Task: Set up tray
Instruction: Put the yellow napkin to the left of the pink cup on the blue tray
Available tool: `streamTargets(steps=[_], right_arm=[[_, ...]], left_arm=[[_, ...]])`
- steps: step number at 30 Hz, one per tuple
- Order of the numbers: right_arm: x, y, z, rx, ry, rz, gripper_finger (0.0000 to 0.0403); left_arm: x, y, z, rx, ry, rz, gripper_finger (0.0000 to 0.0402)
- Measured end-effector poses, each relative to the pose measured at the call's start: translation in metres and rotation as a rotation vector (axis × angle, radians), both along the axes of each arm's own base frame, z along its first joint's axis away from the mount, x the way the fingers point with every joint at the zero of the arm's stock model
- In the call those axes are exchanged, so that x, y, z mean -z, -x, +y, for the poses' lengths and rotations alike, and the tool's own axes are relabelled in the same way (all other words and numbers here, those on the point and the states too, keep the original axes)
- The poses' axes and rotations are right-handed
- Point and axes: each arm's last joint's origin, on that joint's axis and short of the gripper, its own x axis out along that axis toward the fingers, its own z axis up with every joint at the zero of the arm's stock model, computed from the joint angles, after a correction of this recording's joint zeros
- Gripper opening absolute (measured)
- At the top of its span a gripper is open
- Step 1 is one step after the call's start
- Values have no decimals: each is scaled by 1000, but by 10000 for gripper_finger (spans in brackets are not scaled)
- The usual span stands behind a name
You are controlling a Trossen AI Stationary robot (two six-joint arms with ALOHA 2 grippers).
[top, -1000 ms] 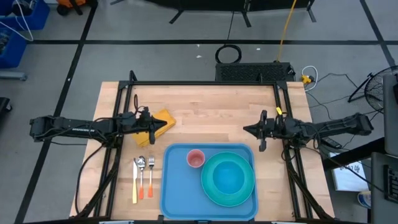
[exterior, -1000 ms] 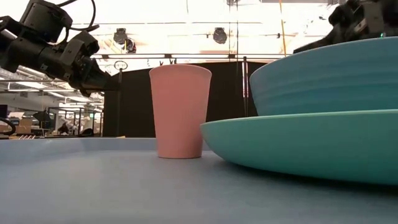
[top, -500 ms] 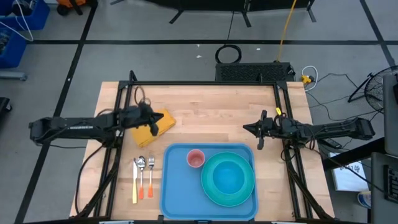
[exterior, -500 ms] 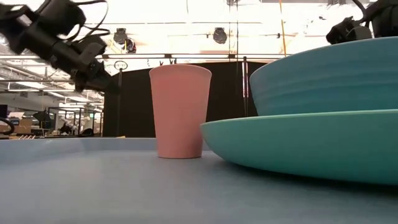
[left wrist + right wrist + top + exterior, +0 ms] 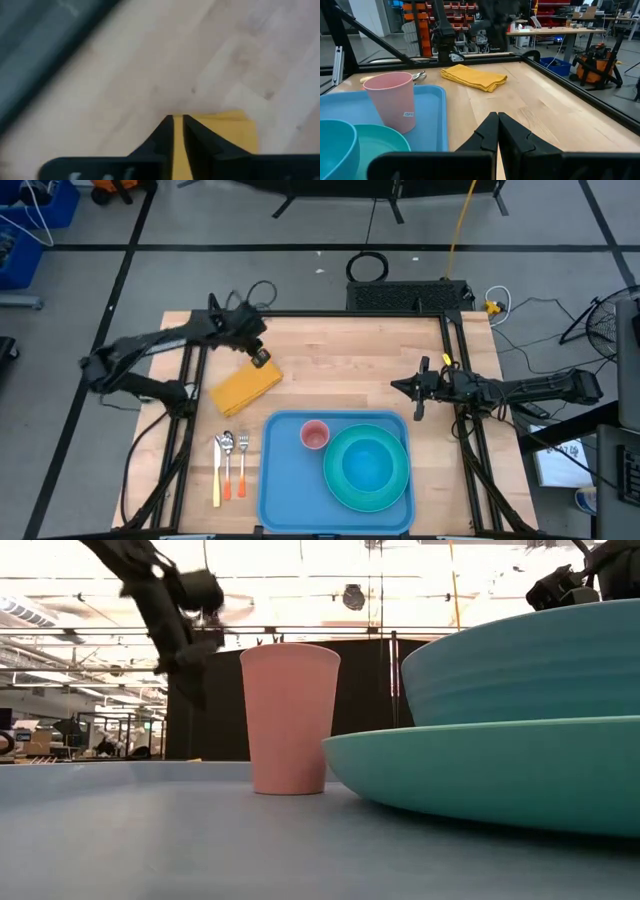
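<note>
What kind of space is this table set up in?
Most likely a robotics lab or workshop, not a dining room: the wooden table is boxed in by a black metal frame, cables run across the floor, and red parts bins and workbenches stand behind.

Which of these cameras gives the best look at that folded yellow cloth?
The high view: the whole yellow cloth lies flat on the table. The right wrist view shows it side-on, the left wrist view only part, the low view none.
</note>
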Motion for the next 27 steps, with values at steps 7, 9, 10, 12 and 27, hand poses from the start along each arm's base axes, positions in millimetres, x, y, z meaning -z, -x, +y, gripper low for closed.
streamTargets(steps=[7,9,10,12,27], right_arm=[[0,0,0,0,-1,0,0],[0,0,0,0,-10,-2,0],[0,0,0,1,-15,-3,0],[0,0,0,1,-18,-3,0],[2,0,0,0,-10,20,0]], left_arm=[[36,1,53,-22,239,28,215],[41,2,62,-45,261,50,270],[43,2,65,-48,270,63,296],[44,1,68,-22,276,88,341],[43,-3,61,307,236,154,362]])
